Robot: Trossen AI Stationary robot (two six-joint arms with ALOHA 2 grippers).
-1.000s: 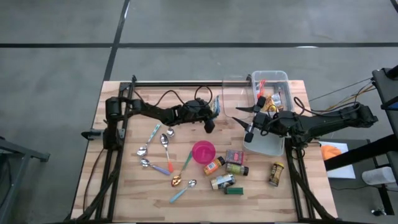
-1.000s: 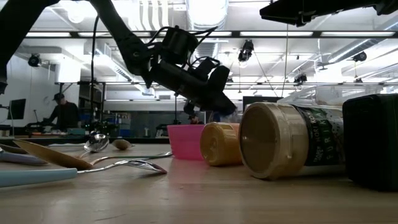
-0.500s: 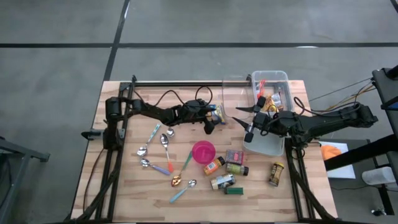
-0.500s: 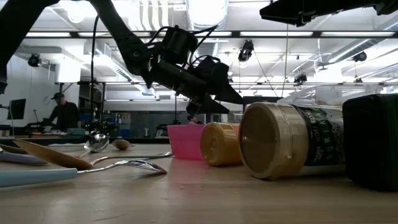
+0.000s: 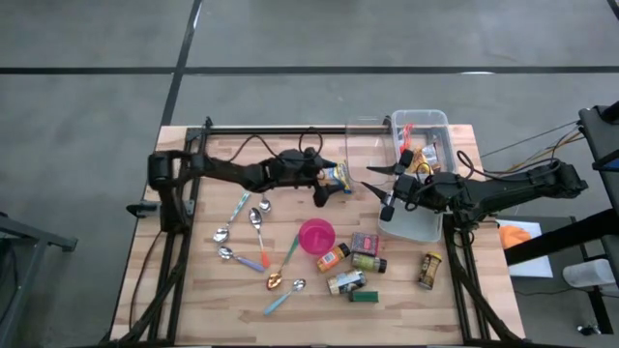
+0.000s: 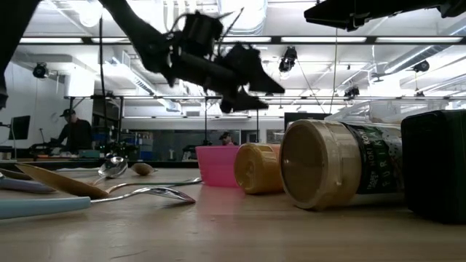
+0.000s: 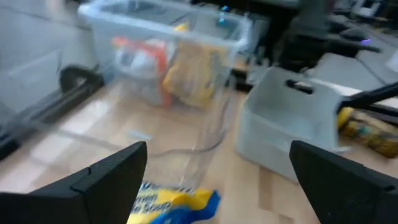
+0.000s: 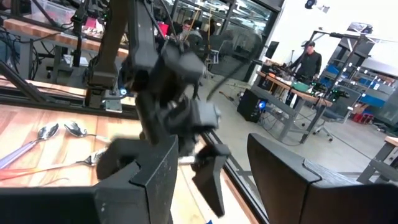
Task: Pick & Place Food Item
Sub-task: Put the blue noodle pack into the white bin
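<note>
- Wooden table (image 5: 193, 280) carries scattered spoons (image 5: 253, 232), a pink bowl (image 5: 316, 235) and several jars (image 5: 350, 259); a clear bin (image 5: 423, 126) sits at the far right corner
- Room behind: workshop benches, a person (image 6: 70, 131) standing far off
- Left gripper (image 5: 324, 184) is raised above the table, jaws spread wide, gripping nothing
- Blue-and-yellow food packet (image 5: 338, 176) lies on the wood just beside and below those jaws
- Right gripper (image 5: 389, 206) hangs over the bin's near end, jaws half apart, with nothing seen between them
</note>
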